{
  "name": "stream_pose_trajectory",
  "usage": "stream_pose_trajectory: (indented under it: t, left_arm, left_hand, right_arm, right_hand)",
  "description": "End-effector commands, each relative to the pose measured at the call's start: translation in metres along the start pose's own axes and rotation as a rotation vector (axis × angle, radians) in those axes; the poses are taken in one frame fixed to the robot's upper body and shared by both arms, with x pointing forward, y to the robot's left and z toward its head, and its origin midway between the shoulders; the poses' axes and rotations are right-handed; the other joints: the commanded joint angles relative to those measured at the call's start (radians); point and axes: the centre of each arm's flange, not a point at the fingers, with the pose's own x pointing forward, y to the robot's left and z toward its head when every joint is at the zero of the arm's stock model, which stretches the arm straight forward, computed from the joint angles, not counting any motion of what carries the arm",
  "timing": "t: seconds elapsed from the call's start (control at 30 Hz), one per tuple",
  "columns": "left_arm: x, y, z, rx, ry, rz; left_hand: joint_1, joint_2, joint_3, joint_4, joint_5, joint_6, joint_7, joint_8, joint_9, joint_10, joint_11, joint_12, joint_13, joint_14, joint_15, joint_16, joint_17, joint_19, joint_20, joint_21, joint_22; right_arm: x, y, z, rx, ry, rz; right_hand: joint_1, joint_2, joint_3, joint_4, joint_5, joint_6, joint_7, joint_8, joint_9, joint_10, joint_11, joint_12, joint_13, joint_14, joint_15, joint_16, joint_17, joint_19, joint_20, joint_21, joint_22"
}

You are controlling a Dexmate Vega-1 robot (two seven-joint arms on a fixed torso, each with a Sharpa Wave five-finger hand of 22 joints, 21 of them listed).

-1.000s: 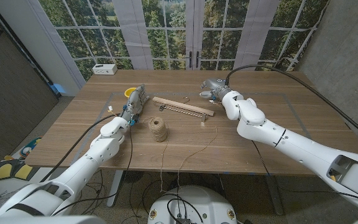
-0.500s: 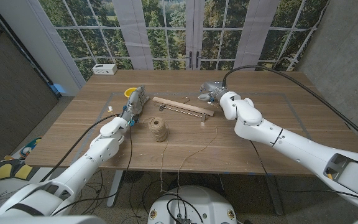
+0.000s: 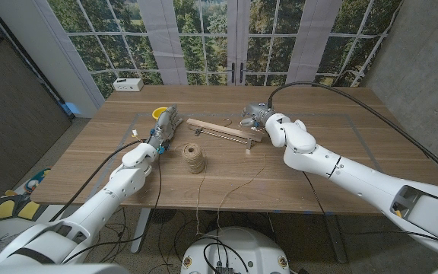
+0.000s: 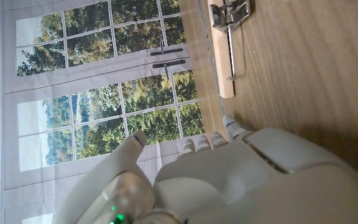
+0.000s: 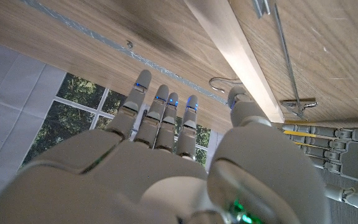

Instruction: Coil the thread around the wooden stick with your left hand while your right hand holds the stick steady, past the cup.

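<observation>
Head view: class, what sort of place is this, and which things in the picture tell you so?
Probably an indoor test room or lab. A wooden table stands before a printed backdrop of tall paned windows and trees, bare grey walls flank it, and cables trail across the tabletop.

yellow cup mostly behind left hand
</observation>
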Motion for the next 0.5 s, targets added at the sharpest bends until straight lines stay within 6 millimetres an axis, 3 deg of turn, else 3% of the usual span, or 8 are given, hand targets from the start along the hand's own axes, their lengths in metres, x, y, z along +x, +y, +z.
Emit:
stream_pose_trajectory:
  t: [0.03,0.5]
  left_arm:
    - [0.001,0.003,-0.003,-0.004,0.005,-0.006]
    - [0.004,0.005,-0.003,-0.006,0.005,-0.003]
  left_hand:
    - [0.007,0.038,0.006,-0.001,0.002,-0.047,0.006,0.001,0.005,-0.083,0.006,0.003,0.006,-0.089,0.004,0.002,0.005,-0.004,0.006,-0.006,0.004]
    - [0.005,0.036,0.005,0.0,0.001,-0.047,0.006,0.001,0.005,-0.083,0.006,0.003,0.006,-0.089,0.004,0.002,0.005,-0.003,0.007,-0.009,0.004]
  right_arm:
    - [0.005,0.009,0.006,-0.01,-0.008,0.044]
    - [0.011,0.019,0.009,-0.023,-0.001,0.073]
  right_hand:
    - [0.004,-0.004,-0.006,-0.003,0.009,0.004,0.001,-0.003,0.005,0.002,-0.002,-0.004,0.002,0.0,-0.047,0.004,0.002,0.01,0.001,-0.001,0.005]
    - [0.03,-0.008,-0.011,-0.01,0.016,0.002,-0.002,-0.006,0.005,0.008,0.0,-0.005,0.003,0.005,-0.053,0.004,0.0,0.013,-0.002,-0.005,0.005]
